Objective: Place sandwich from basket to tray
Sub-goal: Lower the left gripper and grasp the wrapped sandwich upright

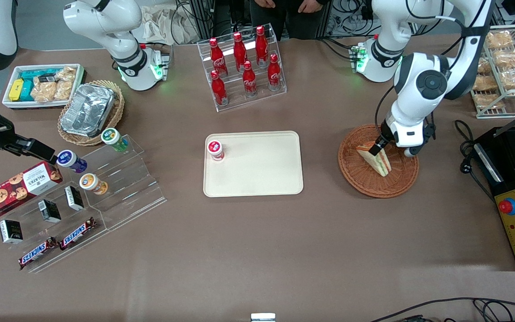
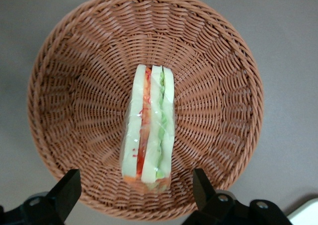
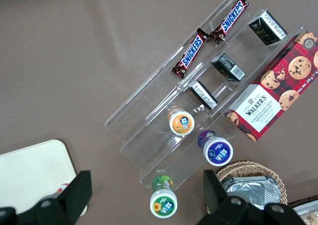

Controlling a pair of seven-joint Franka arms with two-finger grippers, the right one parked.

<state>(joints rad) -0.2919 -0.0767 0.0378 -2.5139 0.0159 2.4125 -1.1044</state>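
Hovering hand [image 2: 134,195] spread over sandwich [image 2: 148,130] | basket [image 2: 218,86] | brown table [image 1: 257,250]

Your working left arm bends down from its base, wrist pointing straight at the bench. Its two-finger hand [image 2: 134,195] hangs low with black fingers [image 2: 64,190] spread wide apart, apparently touching nothing, though the fingertips are cropped.
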